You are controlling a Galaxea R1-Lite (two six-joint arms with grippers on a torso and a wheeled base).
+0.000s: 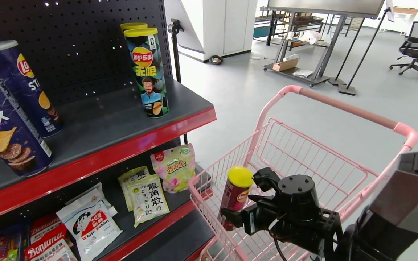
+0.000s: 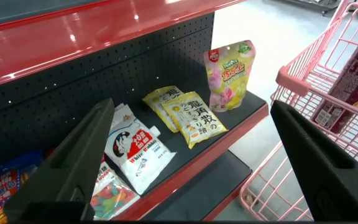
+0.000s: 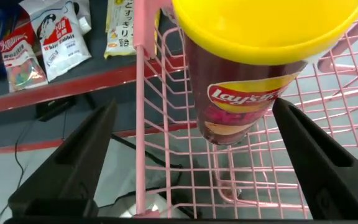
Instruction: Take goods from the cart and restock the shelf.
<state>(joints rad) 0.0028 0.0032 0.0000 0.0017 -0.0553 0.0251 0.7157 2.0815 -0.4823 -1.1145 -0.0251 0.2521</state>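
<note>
Inside the pink cart (image 1: pixel 339 105), the right tool (image 3: pixel 191 112) straddles the one maroon chip can (image 1: pixel 235 199), spread wide and gripping nothing (it seems not to touch the sides, though I cannot be sure). Pick-up is the step in hand. Next it must clench on the body and lift clear of the wire wall. The upper shelf (image 1: pixel 114 123) holds four: two blue cans (image 1: pixel 2 119), two green cans (image 1: pixel 151 72). The left tool (image 2: pixel 191 112) hangs released.

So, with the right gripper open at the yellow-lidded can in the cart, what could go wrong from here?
The right gripper is open with the yellow-lidded can between its fingers; an off-centre close could tip the upright can. The can also stands close to the cart's pink rim, so it may catch on rim or wires when lifted out.
</note>
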